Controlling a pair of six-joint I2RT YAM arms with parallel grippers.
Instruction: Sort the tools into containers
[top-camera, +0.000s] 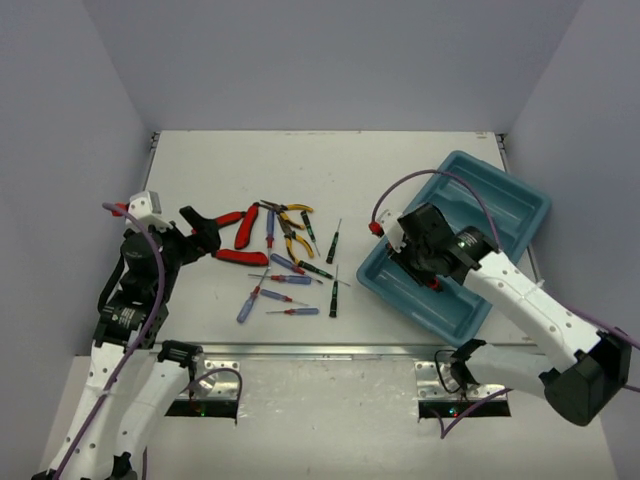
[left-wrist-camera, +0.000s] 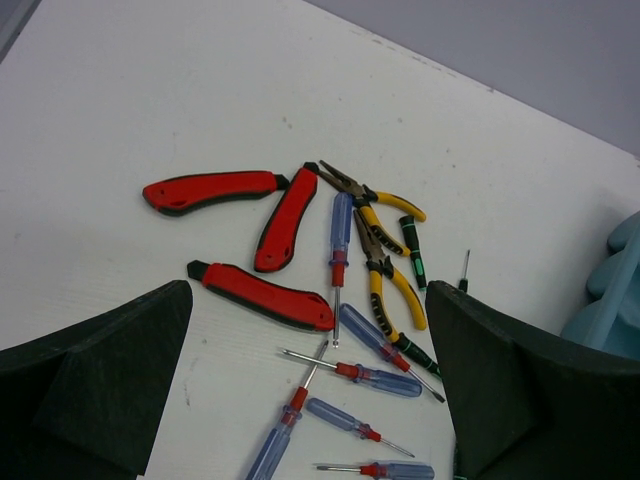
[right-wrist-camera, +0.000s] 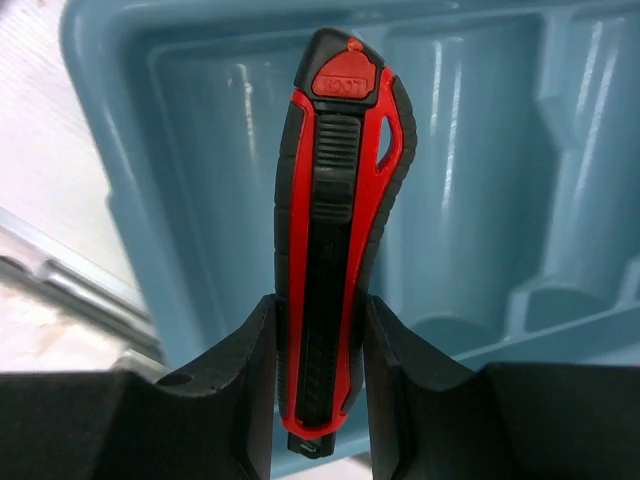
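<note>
Over the tray (right-wrist-camera: 480, 150), my right gripper (right-wrist-camera: 320, 330) clamps the red utility knife (right-wrist-camera: 335, 200) near its tail; I judge it stiff, light, grippy-ribbed. Well aside, my left gripper (top-camera: 205, 238) stands open.

The white table (top-camera: 400, 165) carries a teal tray (top-camera: 508, 202) at three o'clock and, toward nine o'clock, scattered red-handled cutters (top-camera: 246, 228), yellow pliers (top-camera: 293, 226) and slim screwdrivers (top-camera: 291, 280).

Three red-handled knives (left-wrist-camera: 262, 295) lay fanned on the white table (left-wrist-camera: 120, 100), just beside two yellow-handled pliers (left-wrist-camera: 385, 275). Blue screwdrivers (left-wrist-camera: 395, 382) lay scattered nearer the camera, two of them crossing. The left gripper (left-wrist-camera: 308, 290) hung above with its fingers (left-wrist-camera: 100, 380) wide apart. A blue tray (left-wrist-camera: 615, 300) showed at the right edge.
</note>
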